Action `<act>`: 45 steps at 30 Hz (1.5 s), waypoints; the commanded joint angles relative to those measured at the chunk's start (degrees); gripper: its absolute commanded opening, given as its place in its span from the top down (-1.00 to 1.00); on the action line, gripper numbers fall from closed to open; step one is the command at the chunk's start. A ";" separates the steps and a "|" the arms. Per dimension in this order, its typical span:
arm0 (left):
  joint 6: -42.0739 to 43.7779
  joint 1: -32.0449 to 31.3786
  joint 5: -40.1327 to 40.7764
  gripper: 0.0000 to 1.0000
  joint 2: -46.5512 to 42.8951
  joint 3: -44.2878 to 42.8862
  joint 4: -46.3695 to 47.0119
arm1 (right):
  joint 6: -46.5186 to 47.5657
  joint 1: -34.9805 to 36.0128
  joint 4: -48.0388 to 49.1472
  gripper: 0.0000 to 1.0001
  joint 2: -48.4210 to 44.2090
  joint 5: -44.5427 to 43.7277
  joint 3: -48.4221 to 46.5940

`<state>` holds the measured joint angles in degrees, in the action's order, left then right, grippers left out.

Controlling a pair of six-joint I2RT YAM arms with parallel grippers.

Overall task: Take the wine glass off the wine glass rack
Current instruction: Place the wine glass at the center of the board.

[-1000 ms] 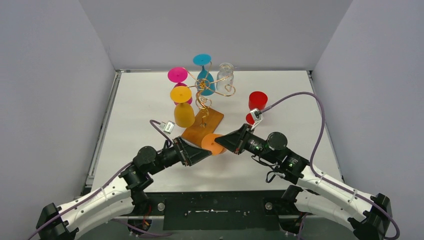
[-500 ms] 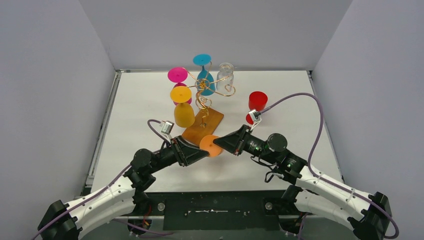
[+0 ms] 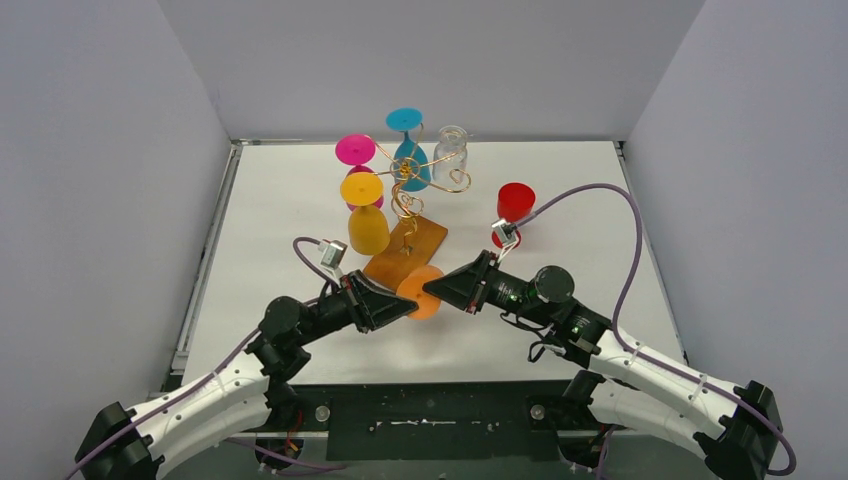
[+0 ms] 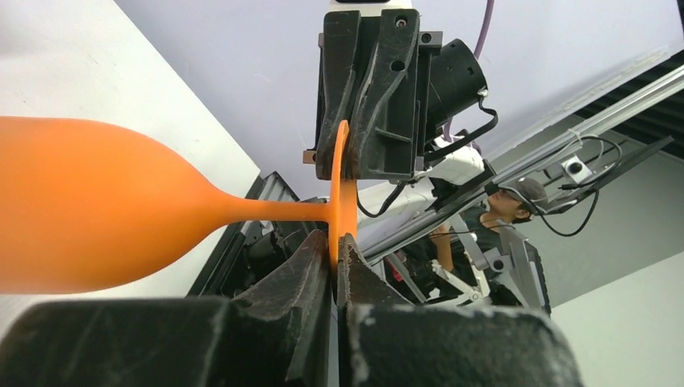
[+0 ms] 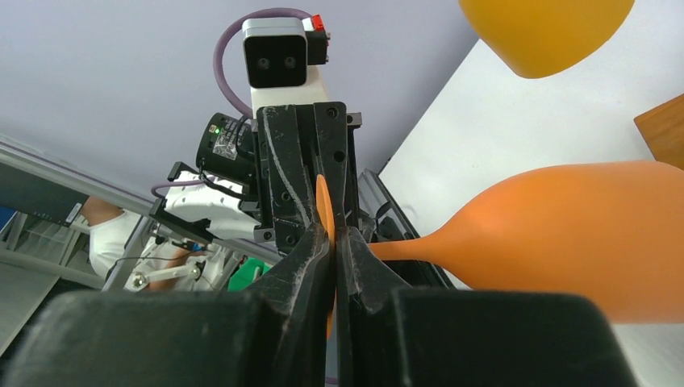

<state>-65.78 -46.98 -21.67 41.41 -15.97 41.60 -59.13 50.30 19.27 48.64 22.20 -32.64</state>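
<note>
The orange wine glass (image 4: 81, 210) is held upside down in the air, its stem upright and its flat foot (image 3: 425, 292) level on top between both arms. My left gripper (image 4: 333, 246) is shut on the rim of the foot. From the opposite side my right gripper (image 5: 333, 238) is shut on the same foot (image 5: 323, 201). The glass hangs just in front of the wine glass rack's wooden base (image 3: 408, 252), apart from the gold wire arms (image 3: 405, 185).
Pink (image 3: 355, 150), yellow (image 3: 366, 228), teal (image 3: 404, 120) and clear (image 3: 451, 148) glasses hang on the rack. A red glass (image 3: 515, 203) stands on the table to the right of it. Grey walls close the table on three sides.
My left gripper's jaws have shut onto the orange glass's foot. The left arm has edged forward a little. The right gripper has kept its hold and moved slightly left.
</note>
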 commanded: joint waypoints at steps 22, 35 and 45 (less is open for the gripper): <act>34.81 -0.22 -14.63 1.00 -9.79 -9.74 -33.85 | 15.54 0.02 -37.98 -0.97 -9.75 -21.48 -14.64; 46.11 -0.22 -21.06 1.00 -9.45 -6.54 -26.83 | 10.22 -18.68 -22.44 -1.00 -5.59 13.90 -7.68; 44.21 0.54 -23.40 1.00 -13.91 3.52 -10.64 | 0.51 -27.97 -19.67 -1.00 -7.39 11.22 -5.67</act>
<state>-21.63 -46.76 -40.34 30.09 -13.32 18.85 -55.40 22.96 0.30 42.85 37.89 -32.23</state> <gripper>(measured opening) 0.029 0.999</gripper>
